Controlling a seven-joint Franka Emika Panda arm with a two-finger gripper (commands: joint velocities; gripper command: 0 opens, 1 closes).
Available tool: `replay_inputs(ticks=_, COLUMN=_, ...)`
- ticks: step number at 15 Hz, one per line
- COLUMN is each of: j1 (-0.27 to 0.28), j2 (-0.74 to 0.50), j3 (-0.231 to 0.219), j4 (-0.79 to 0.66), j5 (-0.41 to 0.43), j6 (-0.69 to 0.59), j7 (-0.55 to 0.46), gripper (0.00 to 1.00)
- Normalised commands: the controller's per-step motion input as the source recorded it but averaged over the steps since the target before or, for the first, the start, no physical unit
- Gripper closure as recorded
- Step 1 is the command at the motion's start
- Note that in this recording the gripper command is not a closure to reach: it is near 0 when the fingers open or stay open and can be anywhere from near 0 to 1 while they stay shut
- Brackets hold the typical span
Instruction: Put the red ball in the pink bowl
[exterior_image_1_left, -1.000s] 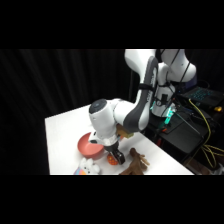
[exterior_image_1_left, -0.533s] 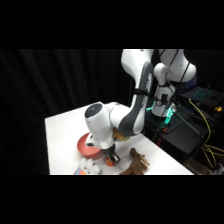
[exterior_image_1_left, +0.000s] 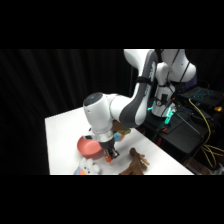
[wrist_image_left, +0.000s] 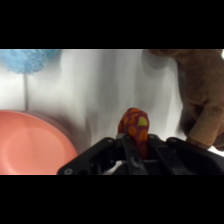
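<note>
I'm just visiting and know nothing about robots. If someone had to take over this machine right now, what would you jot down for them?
Pincer: shut on the red ball, held between its fingers just above the white table.
Pink bowl: sits on the table right beside the pincer, and nothing shows in the part of it that is in view.
Nearby: a brown plush toy on the other side of the pincer, a blue fuzzy thing past the bowl.
Done: ball grasped.
Left: carry it over the bowl and let go. It looks like a short move sideways.
</note>
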Motion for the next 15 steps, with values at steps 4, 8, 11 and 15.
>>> replay_inputs(ticks=4, j1=-0.031, j2=-0.49, j3=-0.056, j4=-0.26, j5=-0.006, j6=-0.20, j7=0.03, gripper=0.35)
replay_inputs(ticks=8, j1=-0.061, j2=-0.14, j3=-0.058, j4=0.07, j5=-0.045, j6=-0.21, j7=0.00, gripper=0.35)
replay_inputs(ticks=11, j1=-0.106, j2=0.12, j3=-0.044, j4=0.32, j5=-0.002, j6=-0.26, j7=-0.04, gripper=0.35)
replay_inputs(ticks=15, j1=-0.088, j2=0.25, j3=-0.026, j4=0.44, j5=0.037, j6=-0.28, j7=-0.04, gripper=0.35)
